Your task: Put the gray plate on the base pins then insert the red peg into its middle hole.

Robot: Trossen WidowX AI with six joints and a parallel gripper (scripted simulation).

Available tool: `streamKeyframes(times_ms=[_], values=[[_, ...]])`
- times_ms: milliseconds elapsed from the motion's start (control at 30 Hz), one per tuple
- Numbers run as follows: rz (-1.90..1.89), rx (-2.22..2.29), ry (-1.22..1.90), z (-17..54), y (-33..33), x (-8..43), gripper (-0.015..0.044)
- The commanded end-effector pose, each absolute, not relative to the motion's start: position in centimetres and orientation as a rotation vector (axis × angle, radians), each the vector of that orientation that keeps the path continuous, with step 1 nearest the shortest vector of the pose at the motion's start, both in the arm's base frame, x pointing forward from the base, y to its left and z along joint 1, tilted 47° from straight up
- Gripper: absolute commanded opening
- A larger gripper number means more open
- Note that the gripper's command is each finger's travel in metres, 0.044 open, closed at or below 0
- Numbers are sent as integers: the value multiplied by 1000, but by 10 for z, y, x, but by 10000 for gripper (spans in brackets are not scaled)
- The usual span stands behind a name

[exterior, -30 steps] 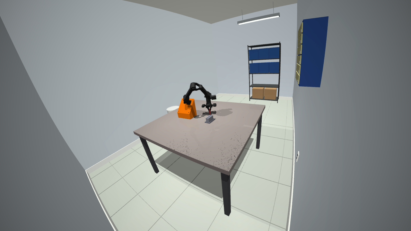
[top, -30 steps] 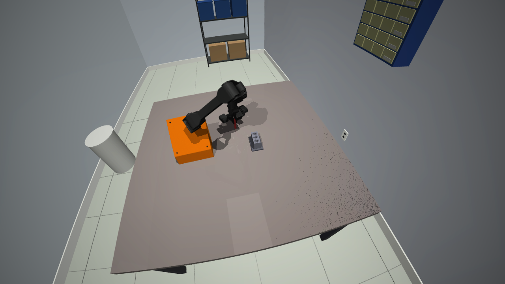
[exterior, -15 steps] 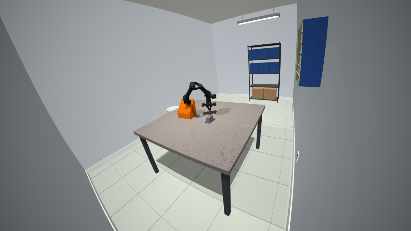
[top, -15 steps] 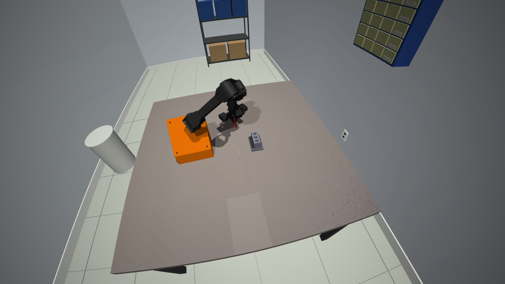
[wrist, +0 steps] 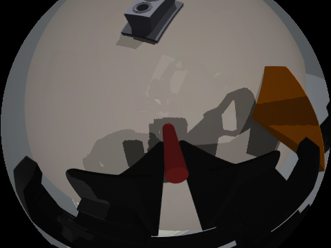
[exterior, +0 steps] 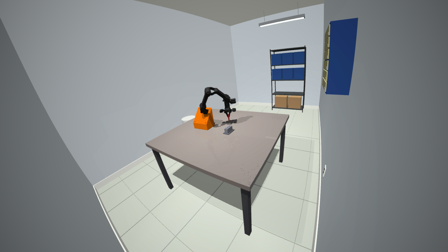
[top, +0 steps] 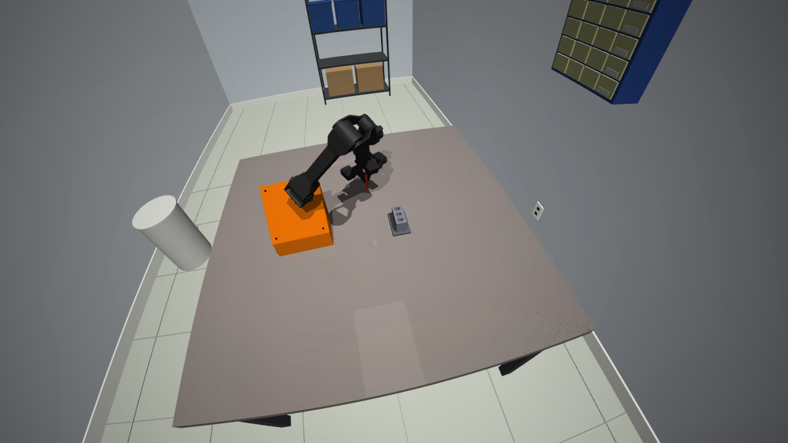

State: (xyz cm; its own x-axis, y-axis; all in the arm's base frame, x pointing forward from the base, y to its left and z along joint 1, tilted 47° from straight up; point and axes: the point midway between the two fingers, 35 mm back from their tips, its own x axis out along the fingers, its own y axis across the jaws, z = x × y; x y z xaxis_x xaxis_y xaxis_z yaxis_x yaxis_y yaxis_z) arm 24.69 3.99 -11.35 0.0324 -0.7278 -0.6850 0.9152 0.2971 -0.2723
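Observation:
My gripper (top: 365, 175) (exterior: 228, 114) (wrist: 171, 145) is shut on the red peg (top: 367, 184) (exterior: 228, 118) (wrist: 176, 165). It holds the peg roughly upright, its lower end a little above the table. The gray plate (top: 401, 224) (exterior: 228, 129) (wrist: 137, 23), a block with three round holes in a row on top, sits level on the darker flat base (top: 402, 233) (exterior: 225, 133) (wrist: 152, 38). The base's pins are not visible. In the wrist view the plate is cut off by the top edge, ahead of the gripper.
The orange robot mount (top: 294, 220) (exterior: 202, 125) (wrist: 283, 110) stands left of the gripper in the top and exterior views and at the right in the wrist view. The arm's shadow lies on the brown table (top: 462, 264) (exterior: 200, 147). Shelves stand at the far wall.

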Motion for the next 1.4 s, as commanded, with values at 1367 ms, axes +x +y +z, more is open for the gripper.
streamKeyframes(times_ms=[1367], values=[[-1273,292,870,-46,3,308,0]])
